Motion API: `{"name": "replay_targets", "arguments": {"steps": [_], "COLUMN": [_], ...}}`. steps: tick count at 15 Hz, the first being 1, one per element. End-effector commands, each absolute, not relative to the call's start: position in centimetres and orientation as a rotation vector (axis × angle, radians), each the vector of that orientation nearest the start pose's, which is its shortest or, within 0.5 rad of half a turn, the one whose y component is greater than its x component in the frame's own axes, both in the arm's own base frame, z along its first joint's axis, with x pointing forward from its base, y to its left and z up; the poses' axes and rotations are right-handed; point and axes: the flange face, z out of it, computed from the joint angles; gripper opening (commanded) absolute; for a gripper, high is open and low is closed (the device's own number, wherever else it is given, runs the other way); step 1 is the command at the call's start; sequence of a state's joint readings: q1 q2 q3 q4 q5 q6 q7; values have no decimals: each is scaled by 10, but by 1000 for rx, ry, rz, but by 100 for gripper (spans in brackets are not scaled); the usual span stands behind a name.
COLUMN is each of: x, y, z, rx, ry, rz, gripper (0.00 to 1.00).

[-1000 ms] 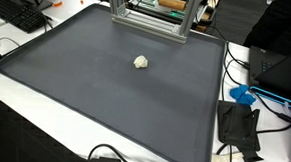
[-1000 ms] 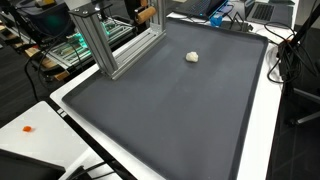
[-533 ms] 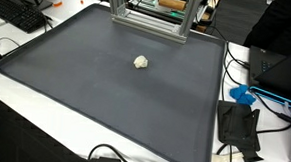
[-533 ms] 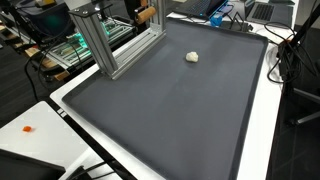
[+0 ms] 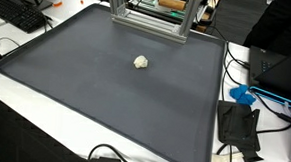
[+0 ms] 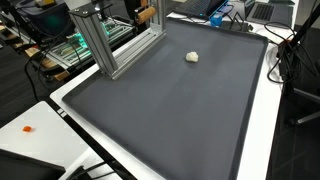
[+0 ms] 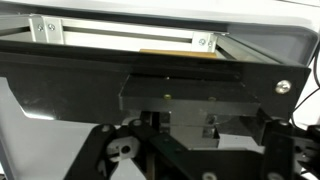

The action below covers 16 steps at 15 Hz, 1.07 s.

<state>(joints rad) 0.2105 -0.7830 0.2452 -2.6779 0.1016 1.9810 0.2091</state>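
Small off-white lump [image 5: 140, 62], crumpled and irregular, like wadded paper or dough; exact material not clear at this size. Matte, pale cream, no markings, a faint shadow under it. It lies alone on the dark grey mat [image 5: 75, 97], in the half nearer the mat edge where the aluminium frame [image 5: 149, 16] stands. It is roughly mid-way along that edge, apart from the frame and well clear of every mat corner. An exterior view from another side shows the same lump [image 6: 192, 57] beyond the end of the frame [image 6: 105, 45], with bare mat [image 6: 170, 120] all round it.

The gripper [image 7: 195, 150] shows only in the wrist view, as black linkage parts along the bottom edge with the frame rail straight ahead. The fingertips are out of shot, so whether the pincer is open or closed cannot be told. Nothing is seen held. No arm appears in either exterior view.

Off the mat: a keyboard [image 5: 19, 12] by one far corner, a blue item [image 5: 243, 94] and a black piece [image 5: 238, 126] along one side edge, and an orange speck [image 6: 28, 129] on the white table.

Against the earlier frames, both exterior views are unchanged: the lump is in the same spot and nothing has shifted.
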Motion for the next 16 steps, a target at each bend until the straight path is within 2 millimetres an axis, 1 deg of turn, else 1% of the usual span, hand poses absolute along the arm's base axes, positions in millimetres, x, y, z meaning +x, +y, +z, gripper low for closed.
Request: {"name": "replay_targets", "arguments": {"steps": [1, 2, 3, 5, 9, 10, 12, 13, 14, 15, 16], "x": [289, 289, 289, 290, 291, 292, 291, 291, 291, 291, 291], "y": [149, 149, 149, 149, 150, 150, 149, 149, 148, 147, 146], "z": [459, 460, 460, 460, 459, 459, 459, 458, 458, 457, 458], "rx": [-3188, -3184, -3183, -3180, -3175, -3177, -3178, -3179, -3184, -3185, -3190], "ry": [-254, -250, -245, -241, -238, -238, -240, -241, -236, -234, -228], "rz": [-169, -173, -173, -176, -195, -198, -199, -191, -184, -178, -175], "gripper": [85, 87, 95, 100, 100, 98, 90, 83, 82, 84, 80]}}
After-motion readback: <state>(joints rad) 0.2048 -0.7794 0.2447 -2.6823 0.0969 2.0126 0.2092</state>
